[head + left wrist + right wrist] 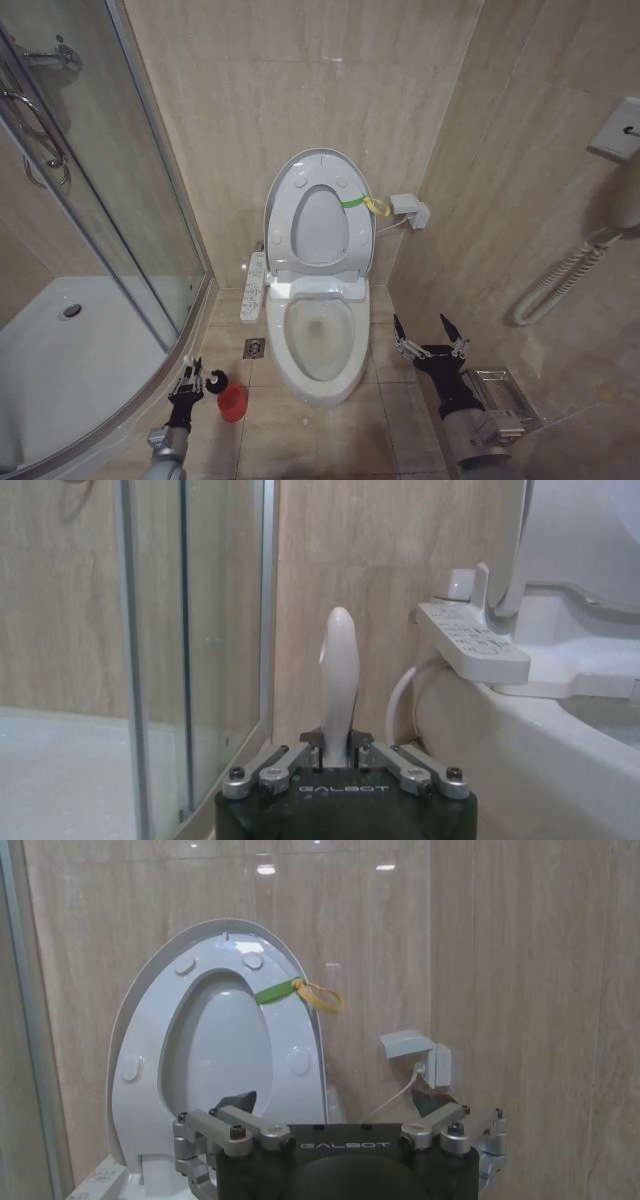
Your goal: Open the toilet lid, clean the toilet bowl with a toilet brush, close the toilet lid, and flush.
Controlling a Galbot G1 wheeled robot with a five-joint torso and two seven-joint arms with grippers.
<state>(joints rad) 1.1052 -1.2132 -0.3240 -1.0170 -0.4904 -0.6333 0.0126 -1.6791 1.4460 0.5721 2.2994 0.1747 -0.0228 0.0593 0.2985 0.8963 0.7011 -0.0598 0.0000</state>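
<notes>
From the head view, the toilet lid (318, 215) stood raised against the far wall with the seat up against it, a yellow-green band (362, 204) tied at its right edge, and the toilet bowl (319, 338) lay open below, its button strip (254, 286) on the left side. Near left, the left gripper (193, 383) sat by the red cup (231, 402), the dark brush head just beside it; how it held the brush was hard to make out there. The right gripper (430, 331) hung to the right of the bowl, fingers spread apart and empty. In the left wrist view, the left gripper (337, 759) was closed on the pale handle of the toilet brush (338, 679), the bristles hidden behind the gripper body. In the right wrist view, the right gripper (340, 1104) showed open, its fingertips partly cut off by its own body, facing the raised lid (215, 1042).
</notes>
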